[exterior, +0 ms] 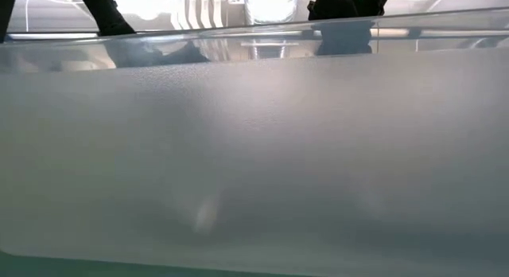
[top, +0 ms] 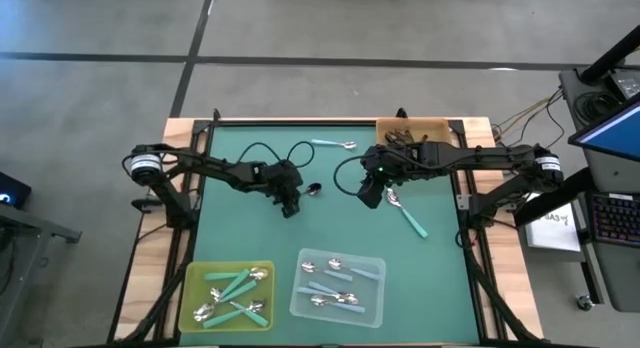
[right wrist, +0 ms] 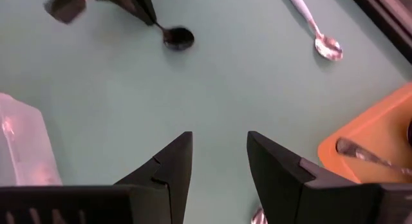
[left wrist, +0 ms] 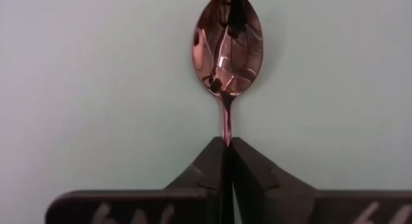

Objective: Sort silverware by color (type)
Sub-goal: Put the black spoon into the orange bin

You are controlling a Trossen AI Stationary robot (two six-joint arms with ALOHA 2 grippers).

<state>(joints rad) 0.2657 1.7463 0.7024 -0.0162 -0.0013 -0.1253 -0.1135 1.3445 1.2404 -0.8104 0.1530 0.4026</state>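
left hand (left wrist: 226,153): I'm clenching it on the thin dark handle of a spoon (left wrist: 227,47); the bowl is sticking out past my fingertips, over the green table (top: 240,228) mid-left.
right hand (right wrist: 219,161): I'm holding it released, fingers apart, nothing between them, hovering over the table centre-right.
teal spoon (top: 408,216): lying on the table just beside my right hand.
light-blue spoon (top: 334,144): lying near the far edge.
yellow tray (top: 192,288): holding teal-handled spoons.
clear tray (top: 378,288): holding blue-handled spoons.
orange tray (top: 436,126): sitting at the far right.
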